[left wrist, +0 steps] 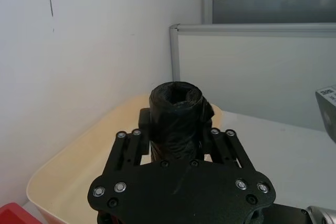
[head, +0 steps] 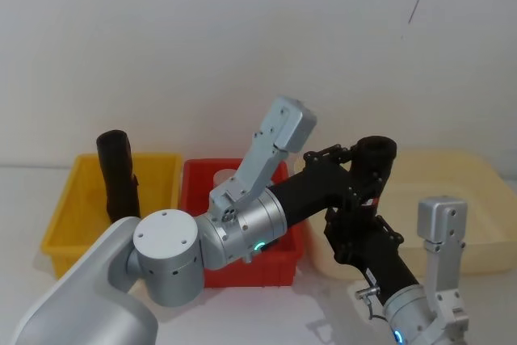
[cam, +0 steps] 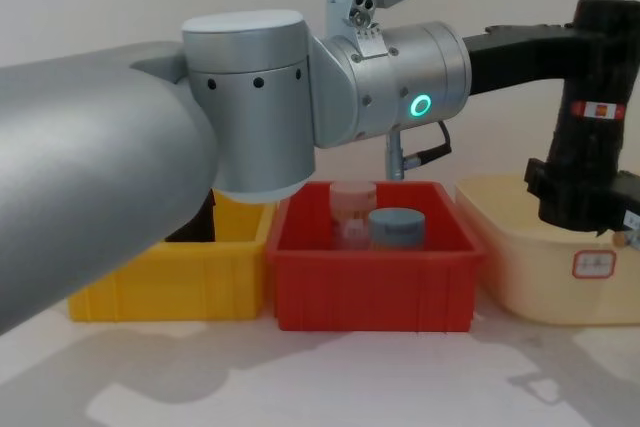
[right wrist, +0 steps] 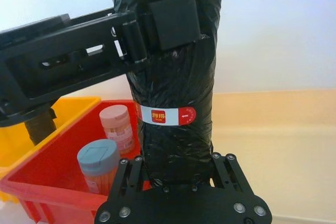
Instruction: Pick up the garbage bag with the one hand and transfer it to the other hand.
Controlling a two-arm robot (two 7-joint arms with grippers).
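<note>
The garbage bag (head: pixel 377 149), a black roll with a white-and-red label band (right wrist: pixel 168 115), stands upright in the air above the cream bin (cam: pixel 530 267). My left gripper (left wrist: pixel 176 136) reaches across from the left and is opening around the roll's upper part, letting go of it. My right gripper (right wrist: pixel 178 169) comes up from below and is shut on the roll's lower part (cam: pixel 580 197), beneath the label. Both hands are around the roll at once.
A red bin (cam: pixel 370 297) in the middle holds a pink-lidded jar (right wrist: pixel 116 124) and a grey-blue-lidded jar (right wrist: pixel 98 158). Left of it, a yellow bin (head: pixel 73 208) holds another black roll (head: pixel 117 171). A white wall stands close behind.
</note>
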